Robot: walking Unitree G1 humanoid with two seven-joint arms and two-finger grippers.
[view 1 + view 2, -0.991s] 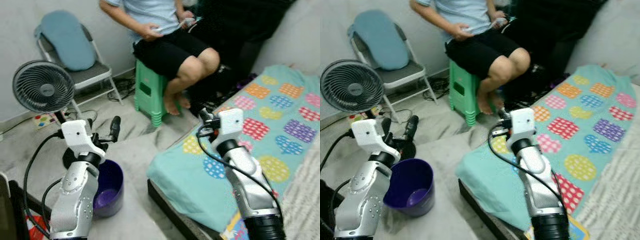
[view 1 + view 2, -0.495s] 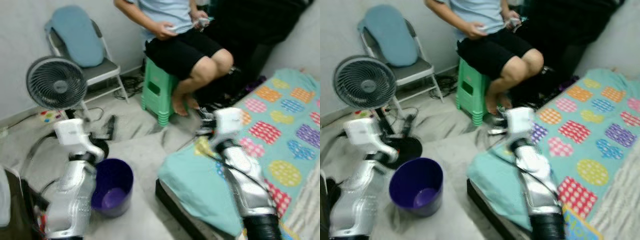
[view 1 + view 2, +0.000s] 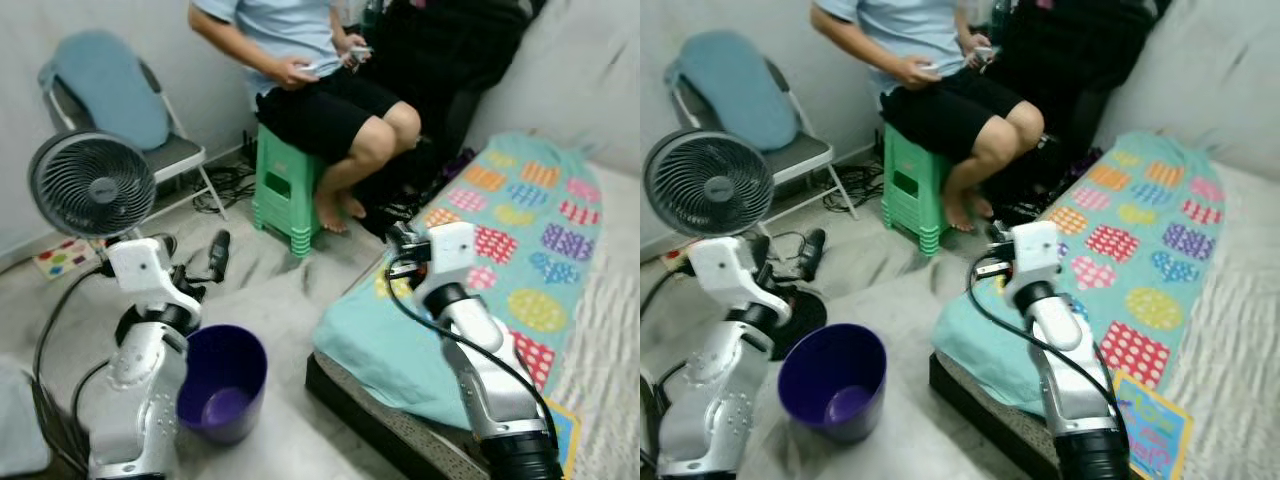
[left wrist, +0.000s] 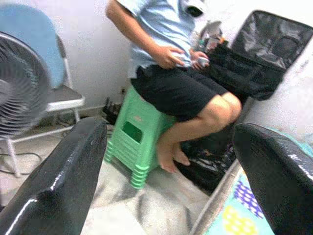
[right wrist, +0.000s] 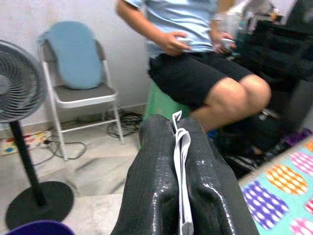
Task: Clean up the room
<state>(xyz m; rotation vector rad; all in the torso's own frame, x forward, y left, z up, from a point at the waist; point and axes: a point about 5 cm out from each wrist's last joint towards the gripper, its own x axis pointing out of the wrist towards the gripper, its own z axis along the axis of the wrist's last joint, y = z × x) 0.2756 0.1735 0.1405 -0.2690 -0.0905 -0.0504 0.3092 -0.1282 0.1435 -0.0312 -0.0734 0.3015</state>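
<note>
My right gripper [image 5: 178, 122] is shut on a thin white strip [image 5: 182, 182] of paper or plastic that runs between its fingers. In the eye views that gripper [image 3: 396, 240] hangs over the near corner of the bed's teal blanket [image 3: 400, 350]. My left gripper [image 4: 168, 132] is open, its fingers wide apart with nothing between them. It hovers [image 3: 192, 250] just beyond and above the purple bucket [image 3: 222, 385], which stands on the floor by my left arm. The bucket looks empty apart from a sheen at its bottom.
A person [image 3: 320, 90] sits on a green stool [image 3: 280, 200] straight ahead, feet on the floor. A standing fan [image 3: 90, 185] and a folding chair [image 3: 175, 155] with a blue cushion are at the left. A black suitcase [image 4: 264, 49] stands behind.
The whole picture has shifted as my head camera moved. Both arms keep about the same pose; the right fingers stay shut, the left stay apart.
</note>
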